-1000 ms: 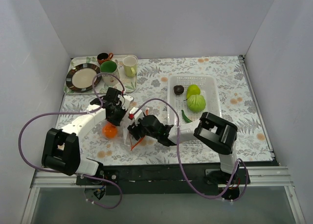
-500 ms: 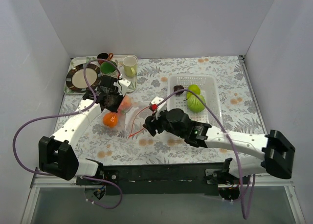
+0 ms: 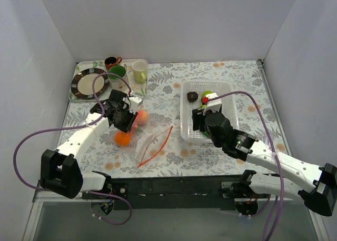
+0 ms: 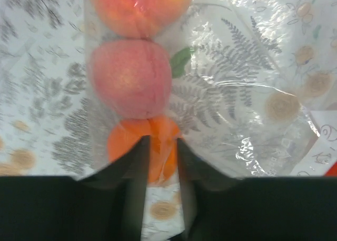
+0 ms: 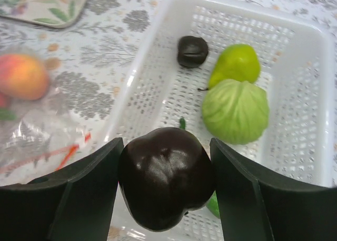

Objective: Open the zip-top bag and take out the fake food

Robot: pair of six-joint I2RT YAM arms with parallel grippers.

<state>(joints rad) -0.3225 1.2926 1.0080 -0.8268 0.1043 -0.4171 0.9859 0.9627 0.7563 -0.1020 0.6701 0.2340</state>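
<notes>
The zip-top bag [image 3: 151, 142] lies on the table, its orange-red zip strip [image 3: 158, 145] to the right. An orange [image 3: 122, 139] and a pink peach [image 3: 141, 117] sit at its left end. My left gripper [image 3: 128, 124] is opening over the bag's plastic [image 4: 253, 93] there; the left wrist view shows the orange [image 4: 124, 146], a pink peach [image 4: 130, 78] and another peach [image 4: 139, 4] through it. My right gripper [image 3: 200, 120] is shut on a dark brown-purple piece [image 5: 166, 180] over the near part of the white basket [image 3: 227, 88].
The basket [image 5: 158, 88] holds a dark piece [image 5: 192, 50], a green pear [image 5: 237, 64], a round green fruit [image 5: 235, 110] and a green pod [image 5: 213, 205]. At the back left, a tray [image 3: 79, 67] carries a plate [image 3: 89, 84], green mug [image 3: 117, 72], cream mug [image 3: 139, 70].
My right arm has swung right from the bag's mouth to over the basket, carrying the dark piece. The bag has settled flat on the table. My left gripper has let go of the bag.
</notes>
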